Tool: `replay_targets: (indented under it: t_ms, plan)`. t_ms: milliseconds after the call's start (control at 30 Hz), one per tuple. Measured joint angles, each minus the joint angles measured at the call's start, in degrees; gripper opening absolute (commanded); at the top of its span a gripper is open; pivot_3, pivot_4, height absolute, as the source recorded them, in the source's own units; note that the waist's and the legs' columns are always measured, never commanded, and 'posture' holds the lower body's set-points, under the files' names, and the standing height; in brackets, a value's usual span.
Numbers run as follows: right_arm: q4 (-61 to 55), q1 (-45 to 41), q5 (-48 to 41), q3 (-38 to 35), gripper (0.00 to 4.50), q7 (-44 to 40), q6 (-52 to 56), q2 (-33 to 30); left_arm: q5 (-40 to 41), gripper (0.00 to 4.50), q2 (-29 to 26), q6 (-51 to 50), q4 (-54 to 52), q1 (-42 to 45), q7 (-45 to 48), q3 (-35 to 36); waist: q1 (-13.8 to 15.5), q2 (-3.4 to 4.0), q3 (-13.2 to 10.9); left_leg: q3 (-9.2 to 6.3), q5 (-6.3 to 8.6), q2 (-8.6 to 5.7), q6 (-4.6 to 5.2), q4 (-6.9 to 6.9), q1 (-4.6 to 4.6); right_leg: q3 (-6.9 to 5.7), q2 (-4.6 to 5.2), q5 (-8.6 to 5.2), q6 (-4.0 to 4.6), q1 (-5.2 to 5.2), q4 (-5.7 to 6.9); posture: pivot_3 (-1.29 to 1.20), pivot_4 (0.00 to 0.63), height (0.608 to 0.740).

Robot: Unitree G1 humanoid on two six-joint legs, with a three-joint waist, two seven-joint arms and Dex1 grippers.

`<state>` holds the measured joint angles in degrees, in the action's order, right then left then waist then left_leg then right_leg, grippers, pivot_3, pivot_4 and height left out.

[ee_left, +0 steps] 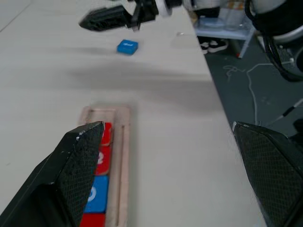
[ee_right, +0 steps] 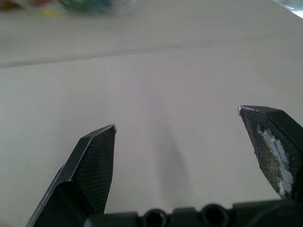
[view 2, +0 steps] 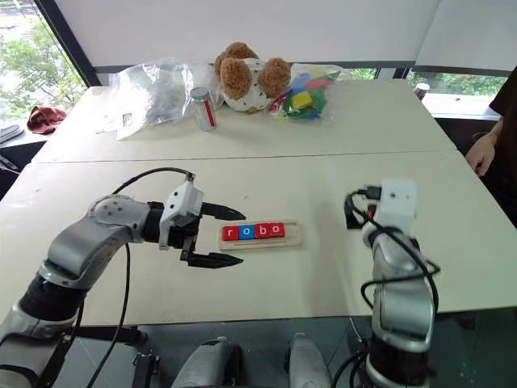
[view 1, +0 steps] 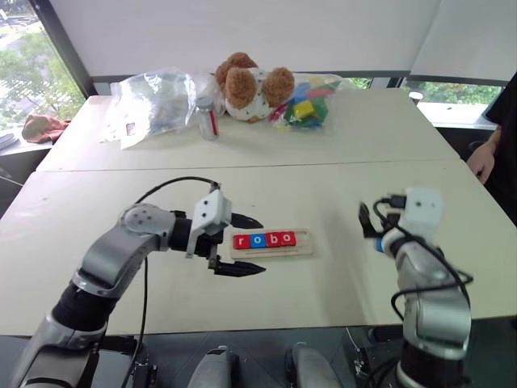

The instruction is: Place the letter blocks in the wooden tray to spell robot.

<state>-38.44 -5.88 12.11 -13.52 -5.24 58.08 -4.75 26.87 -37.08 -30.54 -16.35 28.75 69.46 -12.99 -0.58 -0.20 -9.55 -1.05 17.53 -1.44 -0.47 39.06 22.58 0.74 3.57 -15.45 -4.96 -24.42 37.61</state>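
The wooden tray (view 1: 271, 252) lies at the middle of the near table. In it stand four letter blocks (view 1: 264, 240) reading r, o, b, o: red, blue, red, red. My left gripper (view 1: 262, 246) is open and points right, its two fingers straddling the tray's left end without touching a tile. A fifth letter block (ee_left: 128, 47), blue, lies flat on the table to the tray's right, just beside my right gripper (view 1: 376, 217). That gripper is open, with bare table between its fingers (ee_right: 92, 161).
A teddy bear (view 1: 246, 85), a bag of coloured toy blocks (view 1: 307, 103), a clear plastic bag (view 1: 153, 101) and a small jar (view 1: 208, 117) sit on the far table. A person's hand (view 1: 482, 159) rests at the right edge.
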Motion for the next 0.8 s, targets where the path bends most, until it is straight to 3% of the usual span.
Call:
replay_targets:
  t_ms: [167,500,633,733,767,800]
  plan:
    - [-1.14,5.32,0.61,1.48,4.45,3.72,1.98,3.77,-1.85,4.50,1.95,2.71,3.79,2.30,1.53,-2.12,-0.55,0.01,0.00,0.23,0.10,0.08,0.21,0.01,-0.24,0.21,-0.24,0.00,0.00,0.01,0.24,0.00,0.150,0.740]
    - [3.25,4.30,-3.41,-0.28,4.45,3.46,0.36,3.88,-2.73,4.50,2.71,3.25,4.82,2.28,0.34,-2.09,-0.50,-0.14,0.09,0.22,0.10,0.15,0.21,0.04,-0.29,0.23,-0.32,-0.01,0.00,0.06,0.27,0.00,0.150,0.740]
    - [5.74,3.30,-4.55,-0.91,3.16,3.69,-1.25,3.54,-2.72,4.50,2.68,2.63,4.11,1.93,-0.54,-2.05,-0.45,-0.27,0.18,0.22,0.10,0.15,0.21,0.05,-0.35,0.23,-0.32,-0.01,0.00,0.13,0.27,0.00,0.150,0.740]
    - [6.39,3.15,-5.28,-0.68,1.50,3.69,-1.68,3.38,-2.70,4.50,2.19,2.28,3.85,1.26,-0.99,-1.96,-0.12,-0.29,0.19,0.21,0.11,0.15,0.21,0.05,-0.35,0.23,-0.31,-0.01,0.00,0.13,0.27,0.00,0.150,0.740]
    - [6.42,3.15,-5.43,-0.57,1.14,3.76,-1.74,3.06,-2.70,4.50,2.02,2.22,3.85,1.17,-1.05,-1.96,-0.02,-0.30,0.20,0.21,0.11,0.14,0.21,0.05,-0.33,0.22,-0.30,-0.01,0.00,0.13,0.26,0.00,0.150,0.740]
    - [6.52,3.16,-5.57,-0.51,1.16,3.76,-1.73,2.80,-2.70,4.50,1.90,2.21,3.85,1.16,-1.11,-1.93,-0.02,-0.33,0.22,0.21,0.11,0.14,0.21,0.05,-0.32,0.22,-0.30,-0.01,0.00,0.14,0.25,0.00,0.150,0.740]
